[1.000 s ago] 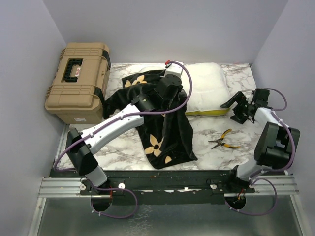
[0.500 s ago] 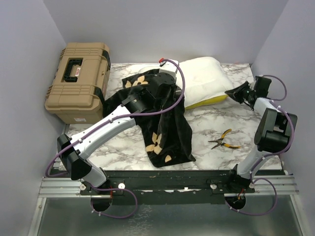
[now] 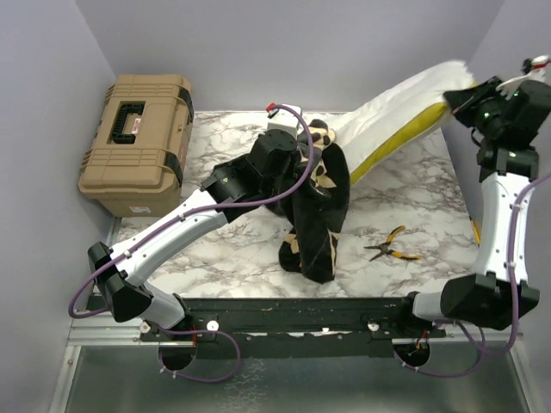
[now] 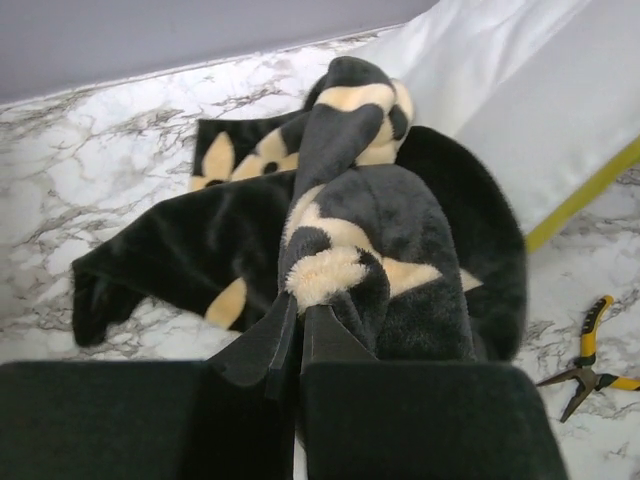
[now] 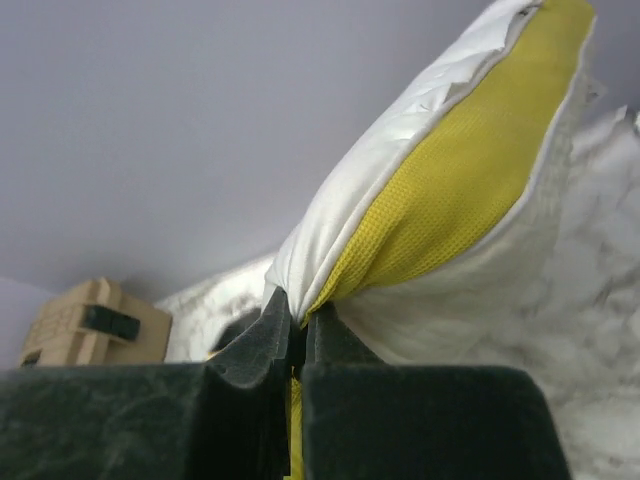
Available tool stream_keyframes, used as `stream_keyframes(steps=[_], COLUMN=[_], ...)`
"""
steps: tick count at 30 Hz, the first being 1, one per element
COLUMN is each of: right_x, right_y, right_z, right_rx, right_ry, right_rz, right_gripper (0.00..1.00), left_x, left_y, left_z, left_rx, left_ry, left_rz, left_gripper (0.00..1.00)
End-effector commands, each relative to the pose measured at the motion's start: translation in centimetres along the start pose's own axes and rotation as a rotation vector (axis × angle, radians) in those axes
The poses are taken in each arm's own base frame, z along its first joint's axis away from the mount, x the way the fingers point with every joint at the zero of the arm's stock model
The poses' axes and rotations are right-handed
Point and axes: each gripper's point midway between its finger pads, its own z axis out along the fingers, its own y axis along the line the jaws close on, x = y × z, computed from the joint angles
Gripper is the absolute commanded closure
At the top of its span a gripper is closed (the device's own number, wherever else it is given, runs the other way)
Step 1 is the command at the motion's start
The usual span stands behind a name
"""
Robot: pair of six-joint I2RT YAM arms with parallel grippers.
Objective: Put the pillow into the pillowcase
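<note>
The pillow (image 3: 392, 116), cream-white with a yellow edge band, slants up from the table's middle to the upper right. My right gripper (image 3: 461, 96) is shut on its raised corner; the right wrist view shows white and yellow cloth (image 5: 440, 200) pinched between the jaws of the right gripper (image 5: 303, 322). The black pillowcase (image 3: 317, 211) with tan flower prints is bunched and lifted at the centre, its lower end hanging to the table. My left gripper (image 3: 301, 159) is shut on a fold of it; in the left wrist view the left gripper (image 4: 299, 308) clamps plush fabric (image 4: 345, 265).
A tan toolbox (image 3: 138, 142) stands at the back left. Yellow-handled pliers (image 3: 392, 243) lie on the marble table (image 3: 232, 249) right of the pillowcase, also showing as pliers (image 4: 590, 355) in the left wrist view. Grey walls enclose the table.
My right gripper closed on the pillow's corner and lifted it high to the right. The left gripper has raised the pillowcase, which now hangs bunched instead of lying spread.
</note>
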Motion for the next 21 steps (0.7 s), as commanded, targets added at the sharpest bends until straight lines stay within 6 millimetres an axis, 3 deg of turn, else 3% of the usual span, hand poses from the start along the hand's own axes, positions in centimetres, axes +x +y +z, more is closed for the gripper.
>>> stream_keyframes(steps=[1,6,11,17,21], right_x=[-10.2,-14.4,-16.1,-13.9,-11.7], right_y=[5.9,10.1,13.6,14.9,14.2], right_z=[-6.4,-9.2,-11.2,-9.4,-8.2], right_rx=[-0.01,-0.065,-0.171,-0.31,-0.341], right_ry=[-0.305,-0.366,-0.418,-0.294,-0.21], right_rz=[-0.167,-0.257,-0.29,-0.29,-0.283], right_gripper=[1.0,1.0,1.0,1.0,1.0], left_x=[-0.4,-2.4,-7.8,-14.9,-17.6], left_y=[1.6,3.8,8.7,13.9,15.3], left_z=[-0.7,-2.0,-7.3,-16.4,-19.3], left_rx=[-0.075,-0.184,-0.332,-0.388,-0.404], left_ry=[-0.008,-0.058,-0.207,-0.362,-0.364], left_rz=[-0.009,-0.031,-0.088,-0.143,-0.089], left_gripper=[1.0,1.0,1.0,1.0,1.0])
